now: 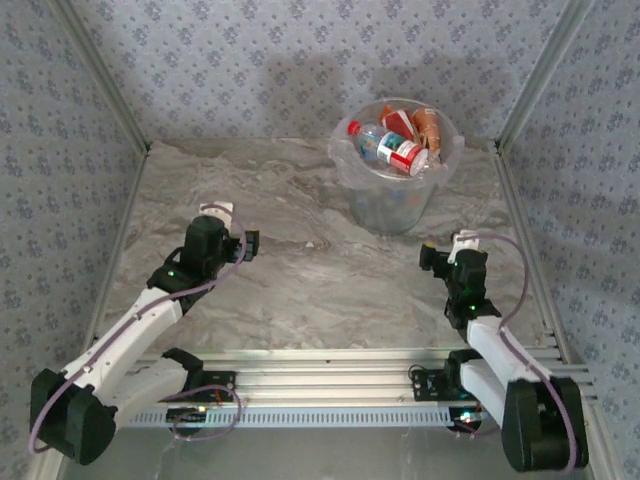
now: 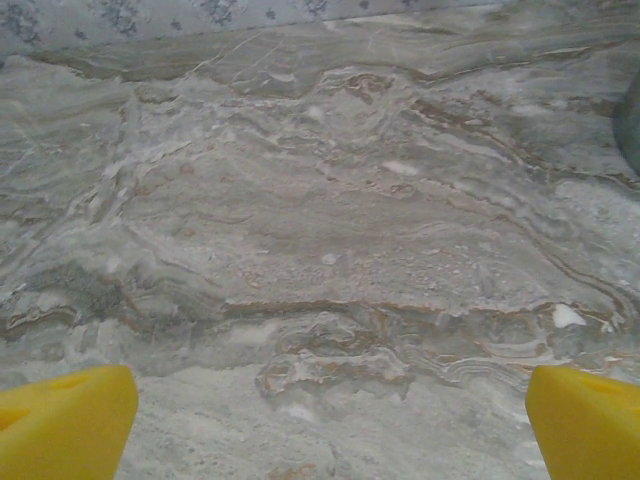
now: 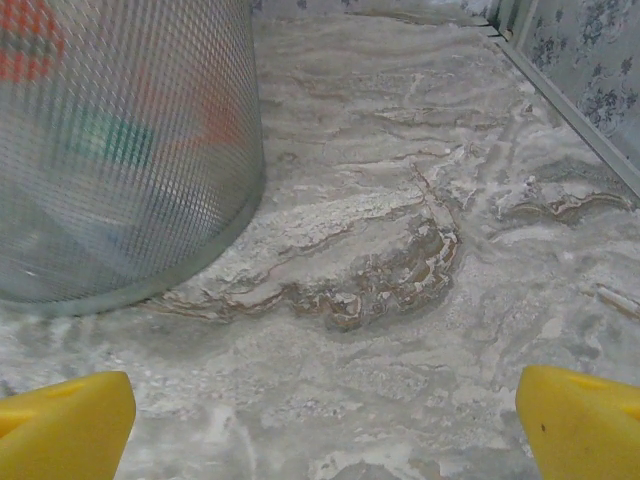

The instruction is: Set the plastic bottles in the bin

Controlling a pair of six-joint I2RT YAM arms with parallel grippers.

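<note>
Ahead-left of the open right end effector (image 1: pixel 430 256), the bin (image 1: pixel 392 208) holds the plastic bottles (image 1: pixel 392 148); left end effector (image 1: pixel 249 243) likewise open; seemingly only retreat remains.

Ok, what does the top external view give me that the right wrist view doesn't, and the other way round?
Top external adds the open top of the bin, with the plastic bottles piled to its rim, plus the left tool. Right wrist adds the bin's textured wall up close, its base on the table, and the right tool with fingers spread wide and nothing between them. Both share the bin, the table beside it and the right tool.
</note>
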